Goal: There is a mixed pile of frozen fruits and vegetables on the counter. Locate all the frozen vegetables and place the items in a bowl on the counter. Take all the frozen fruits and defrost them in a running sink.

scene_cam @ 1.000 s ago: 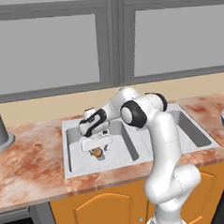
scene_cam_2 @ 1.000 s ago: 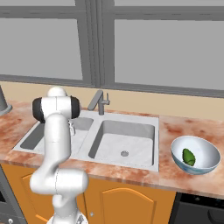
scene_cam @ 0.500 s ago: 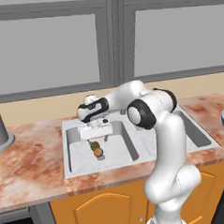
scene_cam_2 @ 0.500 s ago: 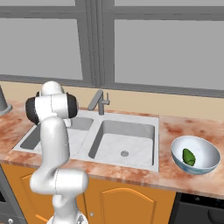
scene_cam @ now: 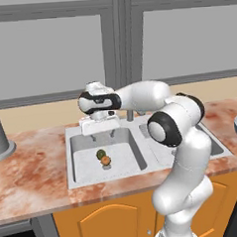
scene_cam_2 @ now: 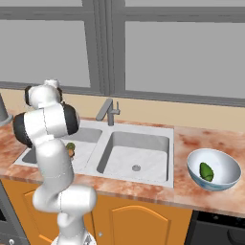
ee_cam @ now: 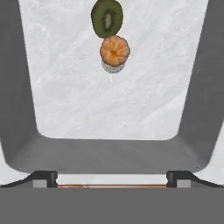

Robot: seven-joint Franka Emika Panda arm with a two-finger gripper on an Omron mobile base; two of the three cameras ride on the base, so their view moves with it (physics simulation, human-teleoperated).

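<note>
Gripper (scene_cam: 102, 136) wide open and empty, poised above the left basin of the sink (scene_cam: 79, 167). Both frozen fruits lying on that basin floor, touching: dark olive kiwi piece (ee_cam: 106, 18) just beyond the orange-tan ball (ee_cam: 114, 50), which sits over the drain. Bright green oblong (scene_cam_2: 206, 171) resting in the bowl (scene_cam_2: 225, 179) on the countertop (scene_cam_2: 191, 139), far right. Mushroom not seen; possibly hidden in the bowl.

Likely next: start the water. Best to lift clear of the basin walls first, then swing right toward the faucet (scene_cam_2: 108, 112) between the basins. Worth nudging the handle gently with jaws set, watching for flow aimed over the left basin, not the empty right one.
</note>
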